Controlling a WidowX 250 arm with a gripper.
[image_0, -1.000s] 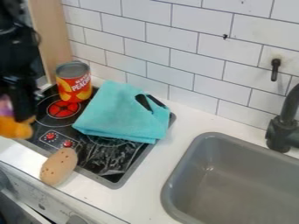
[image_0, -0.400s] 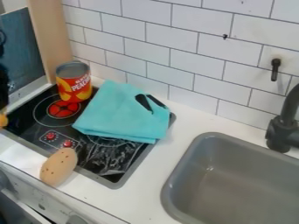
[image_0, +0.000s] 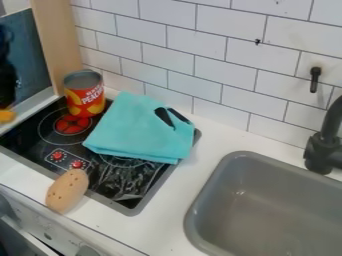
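Observation:
At the left edge of the camera view, part of the black gripper (image_0: 7, 85) shows beside the stove's back left corner. An orange thing (image_0: 7, 116) is right at its lower end, mostly cut off by the edge; whether it is held I cannot tell. To the right, a red and yellow can (image_0: 85, 94) stands upright at the back of the black stove top (image_0: 23, 137). A folded turquoise cloth (image_0: 137, 131) with black marks lies over the stove's back right part. The tan, dotted oval object (image_0: 67, 190) rests across the stove's front rim.
A grey sink (image_0: 280, 200) is set into the white counter (image_0: 177, 200) on the right, with a black faucet (image_0: 324, 145) behind it. White tiled wall (image_0: 220, 65) runs along the back, and a wooden post (image_0: 60, 47) rises behind the can.
The gripper and the orange thing have moved left from over the stove to the view's edge; since the middle frame the orange thing is slightly higher. The can, cloth and oval object have stayed put.

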